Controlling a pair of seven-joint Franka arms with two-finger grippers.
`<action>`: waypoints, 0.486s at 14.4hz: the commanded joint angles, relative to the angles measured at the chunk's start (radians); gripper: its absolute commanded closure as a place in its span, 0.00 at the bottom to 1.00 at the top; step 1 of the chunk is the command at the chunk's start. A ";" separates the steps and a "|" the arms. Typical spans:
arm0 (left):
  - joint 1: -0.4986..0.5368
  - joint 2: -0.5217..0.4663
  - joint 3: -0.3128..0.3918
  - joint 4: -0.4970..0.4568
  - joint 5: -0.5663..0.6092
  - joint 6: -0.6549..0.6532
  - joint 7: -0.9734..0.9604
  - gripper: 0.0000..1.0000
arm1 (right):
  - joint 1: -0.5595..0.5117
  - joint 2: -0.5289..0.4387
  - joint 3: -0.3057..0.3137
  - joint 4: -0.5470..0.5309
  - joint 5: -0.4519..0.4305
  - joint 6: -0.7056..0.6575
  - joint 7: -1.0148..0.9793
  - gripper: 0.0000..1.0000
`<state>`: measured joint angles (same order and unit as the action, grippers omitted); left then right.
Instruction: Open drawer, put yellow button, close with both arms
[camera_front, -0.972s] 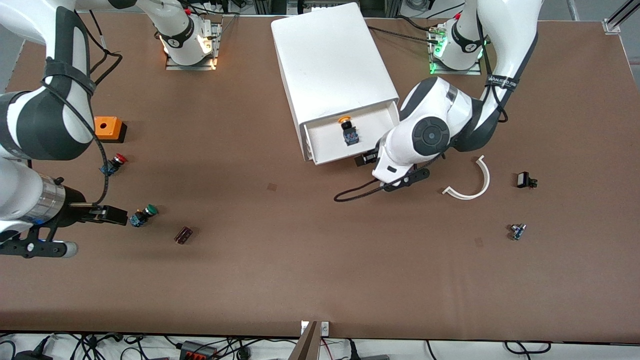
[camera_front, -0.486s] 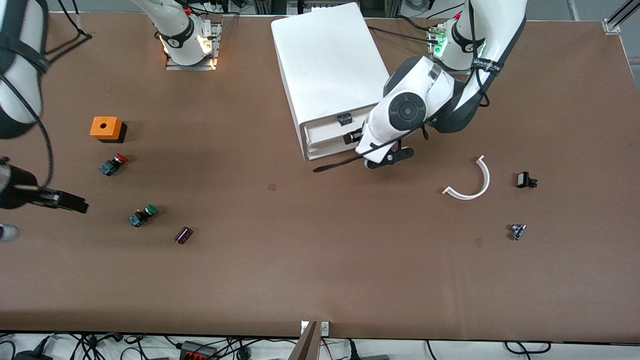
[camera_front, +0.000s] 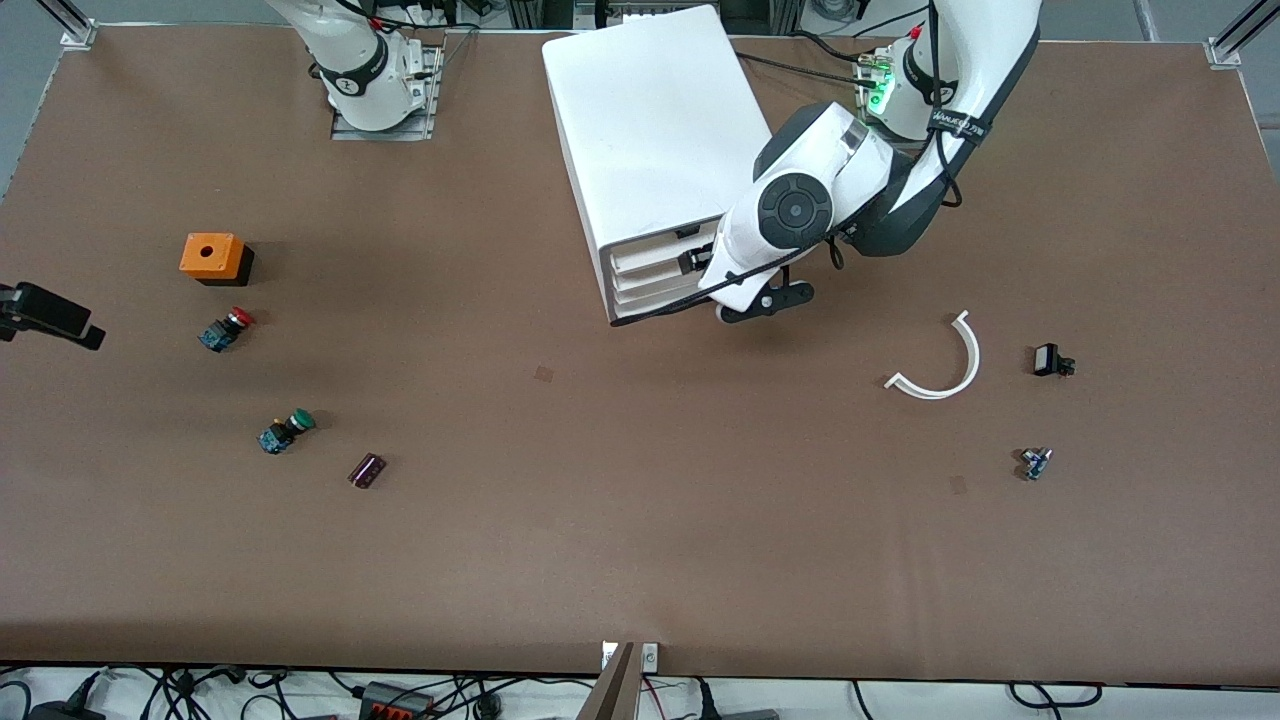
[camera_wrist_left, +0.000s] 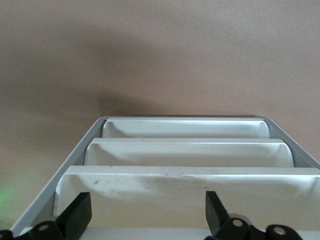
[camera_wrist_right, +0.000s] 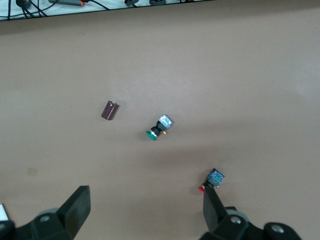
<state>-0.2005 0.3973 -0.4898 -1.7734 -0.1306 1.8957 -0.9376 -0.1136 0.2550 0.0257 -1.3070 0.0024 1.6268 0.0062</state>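
Front view: we see left end effector (camera_front: 697, 262) at drawer front of white cabinet (camera_front: 660, 140), fingers wide, holding nothing. Drawer now nearly shut; one second ago it stood open with yellow button inside, so button is now mostly hidden from us in cabinet. Right end effector (camera_front: 50, 315) has retreated to worktop (camera_front: 600, 500) edge, empty.

Left wrist view: we count three drawer fronts (camera_wrist_left: 187, 152), fingers (camera_wrist_left: 75, 215) wide apart.

Right wrist view: fingers (camera_wrist_right: 75, 207) wide over one green-capped switch (camera_wrist_right: 159, 127), one red-capped switch (camera_wrist_right: 212, 180), one dark cylinder (camera_wrist_right: 110, 110).

high front camera over the whole table (camera_front: 640, 560); wrist cameras close, sharing drawer cabinet (camera_front: 655, 130) and switches
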 joint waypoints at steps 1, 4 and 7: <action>0.003 -0.029 -0.021 -0.027 -0.003 -0.009 -0.018 0.00 | 0.000 -0.054 0.014 -0.067 -0.025 0.002 -0.014 0.00; -0.007 -0.026 -0.023 -0.035 -0.003 -0.007 -0.020 0.00 | 0.069 -0.056 -0.065 -0.075 -0.019 -0.002 -0.040 0.00; 0.006 -0.021 -0.021 -0.034 -0.003 -0.006 -0.015 0.00 | 0.081 -0.086 -0.075 -0.109 -0.025 -0.001 -0.043 0.00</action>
<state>-0.2055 0.3973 -0.5054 -1.7838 -0.1306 1.8945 -0.9423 -0.0532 0.2251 -0.0323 -1.3542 -0.0071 1.6239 -0.0179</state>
